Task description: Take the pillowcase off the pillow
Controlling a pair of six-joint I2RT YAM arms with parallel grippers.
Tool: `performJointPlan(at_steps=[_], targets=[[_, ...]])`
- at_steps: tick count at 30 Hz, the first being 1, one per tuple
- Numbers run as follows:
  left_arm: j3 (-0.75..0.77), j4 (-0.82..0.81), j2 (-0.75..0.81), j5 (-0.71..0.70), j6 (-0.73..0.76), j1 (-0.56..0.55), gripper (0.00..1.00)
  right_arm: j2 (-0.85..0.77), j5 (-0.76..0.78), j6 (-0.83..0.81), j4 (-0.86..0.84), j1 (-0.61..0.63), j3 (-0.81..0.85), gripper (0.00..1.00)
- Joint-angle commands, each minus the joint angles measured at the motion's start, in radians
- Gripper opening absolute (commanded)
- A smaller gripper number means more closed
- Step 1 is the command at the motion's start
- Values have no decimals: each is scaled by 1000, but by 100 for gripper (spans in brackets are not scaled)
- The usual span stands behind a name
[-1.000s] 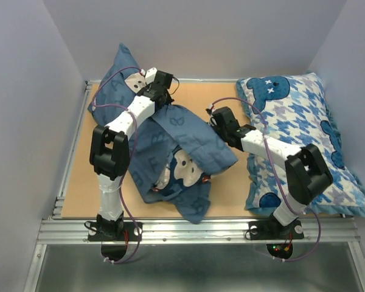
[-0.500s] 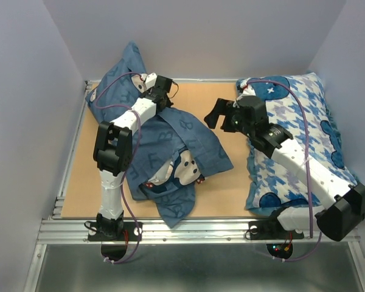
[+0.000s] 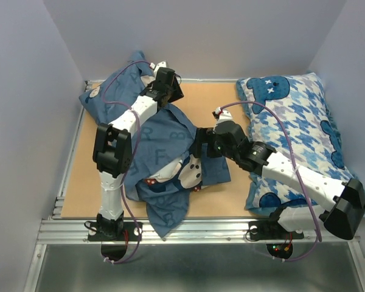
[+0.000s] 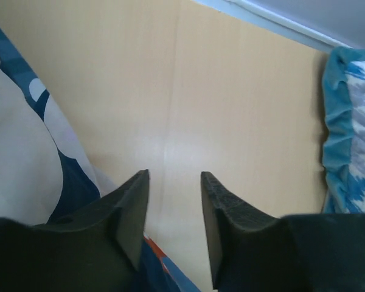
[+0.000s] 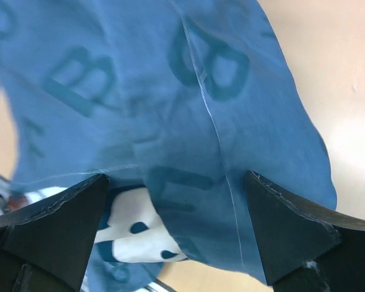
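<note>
between grips: left gripper parted and empty over the table, right gripper gaping above the pillowcase, which it should probably pinch next.

text: large faint letters "B", "B", "F" | printed on: pillowcase | views: right wrist, top

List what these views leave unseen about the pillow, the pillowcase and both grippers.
- pillow: no view shows it; the pillowcase covers it, so how far it is out is unknown.
- pillowcase opening: top view, lost in folds.
- left gripper: top view, fingers too small and dark to separate.
- right gripper: wrist view, contact with cloth unclear.
</note>
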State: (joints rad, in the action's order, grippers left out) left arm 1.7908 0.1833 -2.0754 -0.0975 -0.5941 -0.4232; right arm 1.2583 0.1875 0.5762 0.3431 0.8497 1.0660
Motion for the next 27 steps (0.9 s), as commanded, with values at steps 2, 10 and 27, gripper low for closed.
performJointPlan(at_steps=[2,10,27], targets=[[81,-10,185,30,89,-12,57,-11,75,47,-10,0,-83,99],[-80,10,405,-72,157,-81,72,156,167,14,-27,-88,-28,20],[-671,-47,745,-185,100,-296,66,340,-45,-42,-50,-340,263,64]])
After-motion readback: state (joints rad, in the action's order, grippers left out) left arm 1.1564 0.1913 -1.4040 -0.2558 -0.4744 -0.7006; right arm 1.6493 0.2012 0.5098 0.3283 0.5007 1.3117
